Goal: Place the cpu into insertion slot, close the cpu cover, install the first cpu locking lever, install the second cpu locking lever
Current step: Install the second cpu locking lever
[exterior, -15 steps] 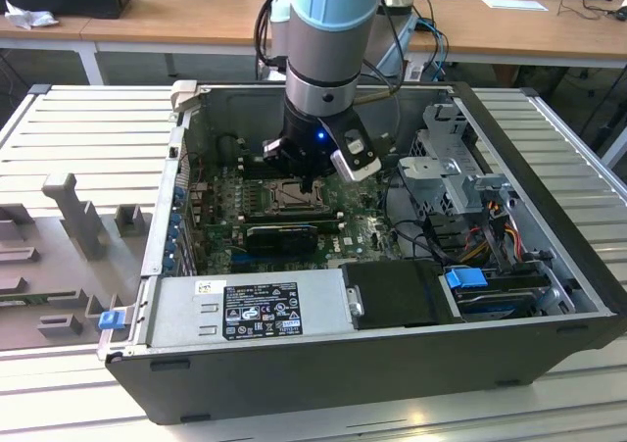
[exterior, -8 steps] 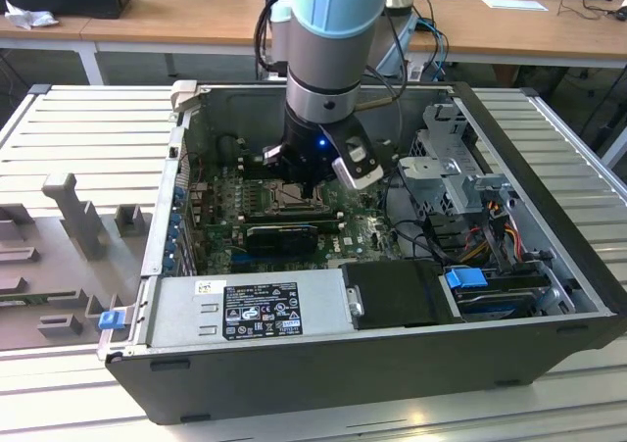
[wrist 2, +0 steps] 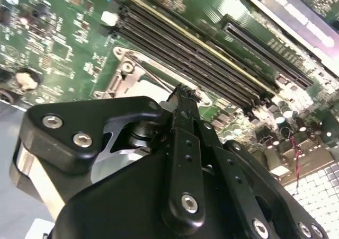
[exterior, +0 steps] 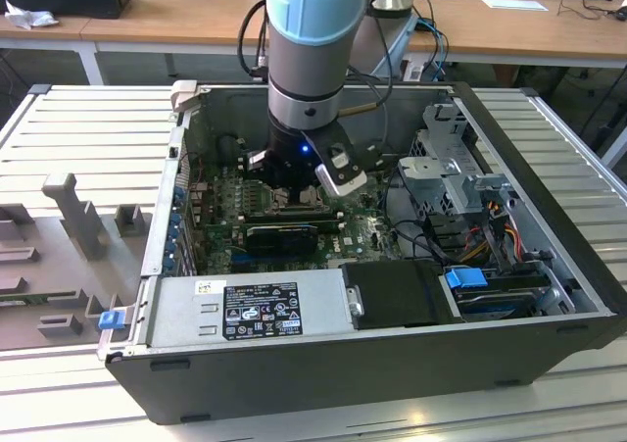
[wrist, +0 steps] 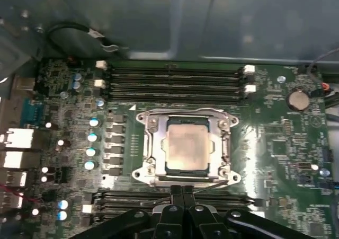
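CPU [wrist: 186, 146], a flat square chip with a dull beige-silver face, sits seated in the insertion slot [wrist: 186, 182], whose black frame shows as a dark edge around the chip. Over it lies the cpu cover [wrist: 154, 143], a thin silver-grey metal frame with a wide central window through which the chip's face shows; the cover looks flat down on the socket. A thin wire lever [wrist: 209, 186] runs along the socket edge nearest the gripper. Gripper [wrist: 183, 194], matte black with bright screw heads, hangs just beside that same socket edge, its fingers pressed together into a narrow tip with nothing pinched between them; in the second wrist view the closed tip [wrist 2: 183, 93] points down next to the socket's metal corner. Socket sits mid-board on a green motherboard [wrist: 275, 143] crowded with small components, with rows of long narrow black memory slots [wrist: 175, 82] on its far side and another bank on its near side under the gripper. In the exterior view the pale blue and grey arm [exterior: 309, 60] reaches down into an open dark metal computer case [exterior: 323, 378], which lies on a ribbed grey table [exterior: 88, 128].
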